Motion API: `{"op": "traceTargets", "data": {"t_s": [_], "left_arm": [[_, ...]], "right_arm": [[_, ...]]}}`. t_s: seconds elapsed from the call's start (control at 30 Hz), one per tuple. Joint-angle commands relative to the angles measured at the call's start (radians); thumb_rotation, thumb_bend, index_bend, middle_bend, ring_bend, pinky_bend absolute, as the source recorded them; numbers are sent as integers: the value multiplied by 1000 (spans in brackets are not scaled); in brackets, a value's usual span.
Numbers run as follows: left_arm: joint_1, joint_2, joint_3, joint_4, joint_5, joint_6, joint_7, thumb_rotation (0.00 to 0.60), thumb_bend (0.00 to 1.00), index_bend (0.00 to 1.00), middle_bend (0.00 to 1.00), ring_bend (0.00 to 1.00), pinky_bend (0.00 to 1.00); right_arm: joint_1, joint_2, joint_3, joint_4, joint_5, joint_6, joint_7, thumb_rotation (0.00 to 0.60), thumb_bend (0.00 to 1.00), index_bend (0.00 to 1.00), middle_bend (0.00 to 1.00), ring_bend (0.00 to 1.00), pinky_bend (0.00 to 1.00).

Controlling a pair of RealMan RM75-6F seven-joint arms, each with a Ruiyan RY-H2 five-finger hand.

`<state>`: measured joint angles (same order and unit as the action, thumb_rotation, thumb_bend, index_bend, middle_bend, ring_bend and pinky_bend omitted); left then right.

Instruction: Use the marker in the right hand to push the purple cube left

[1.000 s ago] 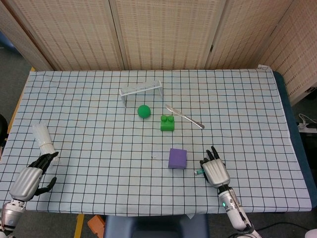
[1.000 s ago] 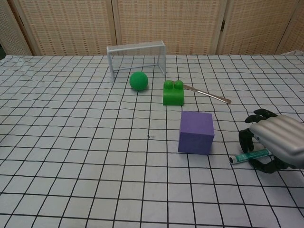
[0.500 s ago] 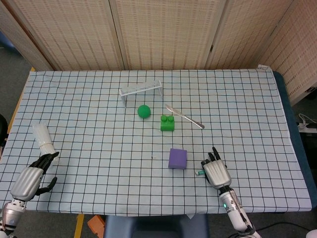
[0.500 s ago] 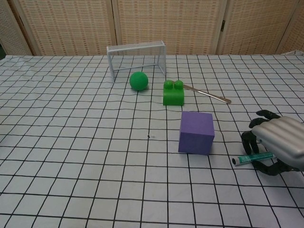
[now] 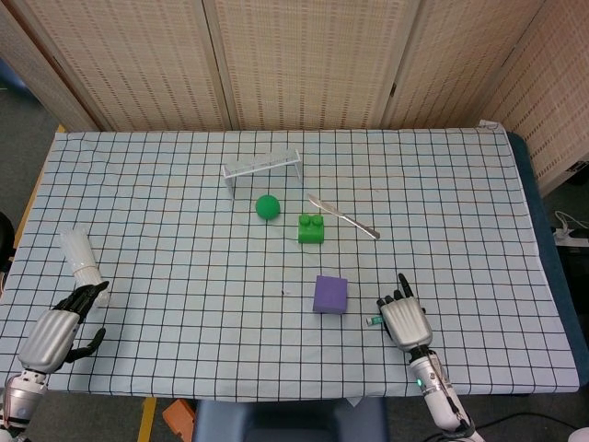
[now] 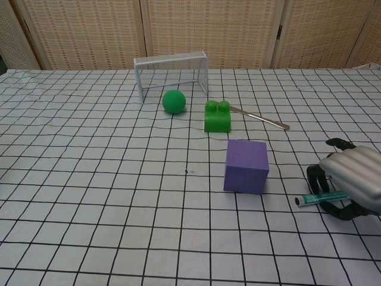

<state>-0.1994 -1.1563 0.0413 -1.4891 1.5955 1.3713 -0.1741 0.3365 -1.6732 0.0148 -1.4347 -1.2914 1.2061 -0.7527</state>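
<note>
Two hands show, and only the right hand (image 6: 351, 185) matters here: we see its fingers curled around a teal marker (image 6: 320, 198), which lies nearly level with its white tip pointing left toward the purple cube (image 6: 246, 166). That cube sits near the front middle of the checked cloth (image 5: 184, 221), a little to the left of the marker tip and clearly apart from it. To do this step well, we judge that the tip should meet the cube's right face near its middle and low down, so that the cube slides and neither tips nor turns. We would keep the marker level and the travel straight left, slow at contact. The green brick (image 6: 217, 117) and green ball (image 6: 174, 101) stand farther back, out of the cube's path. Our left hand (image 5: 57, 333) rests at the front left corner, its fingers curled in and holding nothing that we can see. No brand or lettering on the marker is readable.
</note>
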Motion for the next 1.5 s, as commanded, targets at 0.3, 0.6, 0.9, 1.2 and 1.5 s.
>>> {"op": "traceTargets", "data": {"t_s": [0.3, 0.6, 0.9, 1.2, 1.5], "left_arm": [[0, -1, 0, -2, 1, 1, 5, 600, 443, 0, 131, 101, 286], [-3, 0, 2, -2, 6, -2, -4, 600, 442, 0, 131, 101, 286], [-3, 5, 4, -1, 12, 3, -22, 600, 442, 0, 130, 101, 286], [-3, 9, 7, -1, 19, 7, -35, 600, 441, 0, 131, 100, 286], [-2, 10, 8, -2, 23, 12, -37, 600, 442, 0, 131, 101, 286]], "right_arm": [[-22, 39, 31, -23, -26, 78, 50, 600, 400, 906, 792, 393, 96], [3, 39, 85, -46, 19, 60, 53, 600, 402, 910, 798, 400, 103], [60, -30, 116, -21, 80, -1, 0, 600, 403, 911, 799, 400, 104], [105, -84, 135, -7, 111, -25, -23, 600, 403, 911, 799, 400, 106], [154, -133, 155, 11, 134, -45, -44, 600, 403, 911, 799, 400, 107]]}}
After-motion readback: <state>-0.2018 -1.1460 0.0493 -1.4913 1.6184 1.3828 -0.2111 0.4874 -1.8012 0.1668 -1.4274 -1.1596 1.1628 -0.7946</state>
